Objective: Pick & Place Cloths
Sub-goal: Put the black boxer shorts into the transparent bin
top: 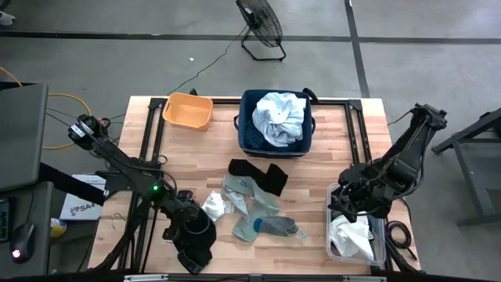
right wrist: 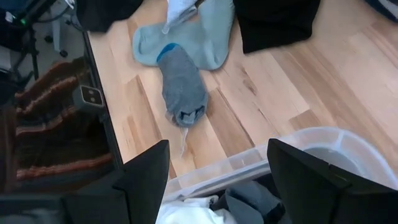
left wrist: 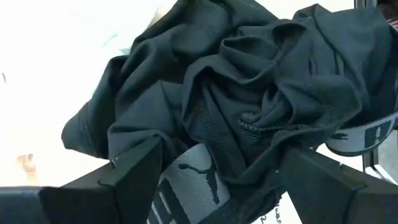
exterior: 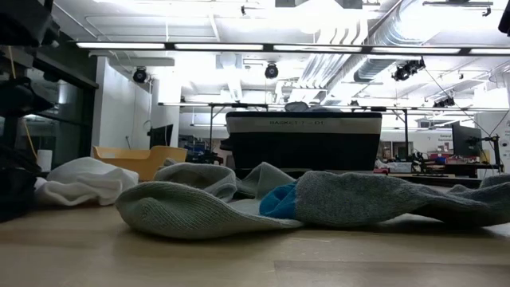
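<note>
Crumpled black garment [left wrist: 249, 106] with a grey logo waistband [top: 190, 241], bunched at the table's [top: 329, 235] near edge, lying between the spread fingers of the left gripper. Grey-green socks [top: 254, 205] with a blue heel patch sprawled mid-table beside a small white piece [top: 214, 205]. Pale blue-white shirt [top: 280, 117] heaped in the navy bin [top: 249, 135]. Right gripper [top: 350, 210] poised over a clear tub [top: 380, 252] of white cloth, fingers parted, holding nothing.

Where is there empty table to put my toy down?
Bare wood lies between the orange tub and the left hand, and between the navy bin and the clear box. The middle is crowded with socks.
</note>
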Robot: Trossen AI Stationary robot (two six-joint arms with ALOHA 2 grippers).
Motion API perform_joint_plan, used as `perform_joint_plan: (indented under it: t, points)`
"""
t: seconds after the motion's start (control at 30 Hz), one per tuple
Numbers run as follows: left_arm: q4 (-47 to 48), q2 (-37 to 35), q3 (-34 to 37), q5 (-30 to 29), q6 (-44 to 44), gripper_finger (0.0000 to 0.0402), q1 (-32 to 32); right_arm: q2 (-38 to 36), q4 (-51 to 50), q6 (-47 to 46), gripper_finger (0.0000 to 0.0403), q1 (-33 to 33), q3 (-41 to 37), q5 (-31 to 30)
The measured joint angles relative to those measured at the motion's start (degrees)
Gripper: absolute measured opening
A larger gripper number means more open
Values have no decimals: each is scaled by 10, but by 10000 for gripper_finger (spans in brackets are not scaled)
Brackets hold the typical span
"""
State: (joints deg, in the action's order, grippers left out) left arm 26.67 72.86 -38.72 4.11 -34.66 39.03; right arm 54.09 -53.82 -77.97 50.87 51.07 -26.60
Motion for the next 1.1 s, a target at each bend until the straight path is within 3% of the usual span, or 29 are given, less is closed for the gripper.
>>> perform_joint_plan:
  t: [0.2,0.4,0.53,0.83,1.1]
  points:
    - [3,0,0,8,10,227,-1,14,1,-2,262,0,0,29]
    - [13,0,0,13,15,101,0,14,2,-2,262,0,0,30]
    - [73,0,0,2,26,15,0,14,4,-2,262,0,0,30]
    - [309,0,0,-190,-53,4,-1,14,5,-2,262,0,0,30]
    - [339,0,0,-250,-123,3,-1,14,4,-2,262,0,0,30]
